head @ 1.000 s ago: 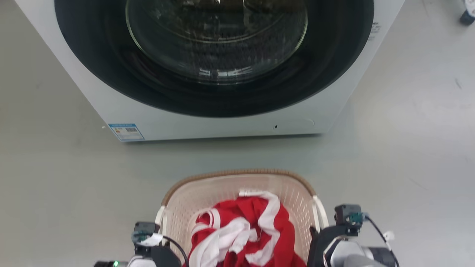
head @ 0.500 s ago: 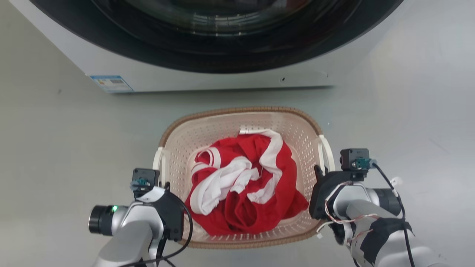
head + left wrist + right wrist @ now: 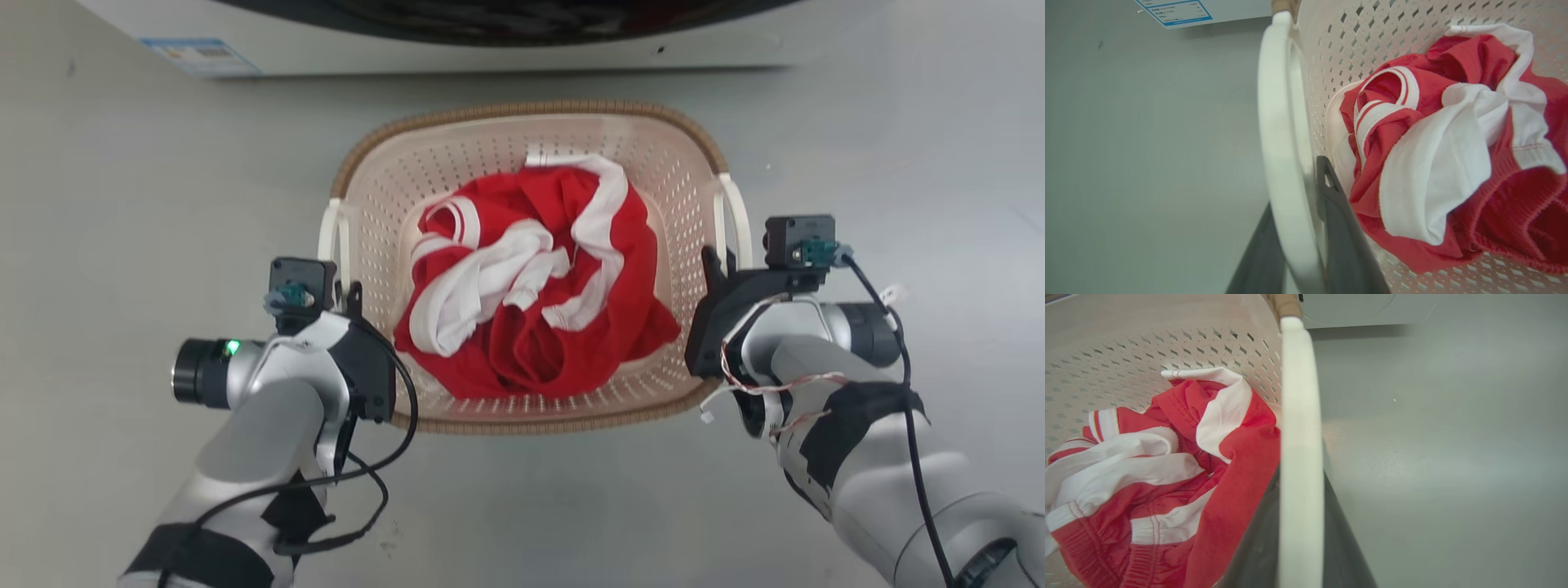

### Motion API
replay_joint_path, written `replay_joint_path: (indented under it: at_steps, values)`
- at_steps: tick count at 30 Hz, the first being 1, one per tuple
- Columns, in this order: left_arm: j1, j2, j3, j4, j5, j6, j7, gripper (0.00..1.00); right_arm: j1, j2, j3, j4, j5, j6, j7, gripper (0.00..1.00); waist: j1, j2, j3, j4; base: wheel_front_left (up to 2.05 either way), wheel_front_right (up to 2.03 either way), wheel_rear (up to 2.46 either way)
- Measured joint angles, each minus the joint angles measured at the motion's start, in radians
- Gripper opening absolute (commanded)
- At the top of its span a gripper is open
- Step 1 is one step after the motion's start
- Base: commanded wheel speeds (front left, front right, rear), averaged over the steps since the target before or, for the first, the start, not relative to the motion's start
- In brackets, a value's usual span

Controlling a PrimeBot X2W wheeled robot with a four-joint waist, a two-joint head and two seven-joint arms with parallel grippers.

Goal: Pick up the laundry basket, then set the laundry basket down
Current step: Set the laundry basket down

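Note:
The laundry basket (image 3: 531,109), cream and perforated with a brown woven rim, sits mid-frame in the head view, holding a red and white garment (image 3: 522,327). My left gripper (image 3: 349,292) is at its left white handle (image 3: 330,233). In the left wrist view that handle (image 3: 1276,143) runs between the two dark fingers (image 3: 1341,241), which are shut on it. My right gripper (image 3: 717,263) is at the right handle (image 3: 735,212). The right wrist view shows that handle (image 3: 1299,457) clamped between its fingers (image 3: 1345,555). Whether the basket touches the floor I cannot tell.
The white washer (image 3: 490,37) stands just beyond the basket's far rim, with a blue label (image 3: 196,57) at its lower left corner. Grey floor (image 3: 122,204) spreads to the left, right and near side of the basket.
The head camera has tipped down and closer: the washer slid up and mostly out of the picture, and the basket and both arms now show in full. Both grippers stay at the handles.

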Motion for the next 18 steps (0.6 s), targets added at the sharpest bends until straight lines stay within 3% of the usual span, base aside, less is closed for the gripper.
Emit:
replay_joint_path:
  at_steps: [18]
  values:
    - [-0.123, 0.029, 0.003, 0.002, 0.029, -0.001, -0.035, 0.0, -0.096, 0.003, 0.003, 0.006, -0.012, 0.0, -0.05, 0.0, -0.0005, -0.0004, 0.212, 0.017, 0.0, 0.0, 0.0]
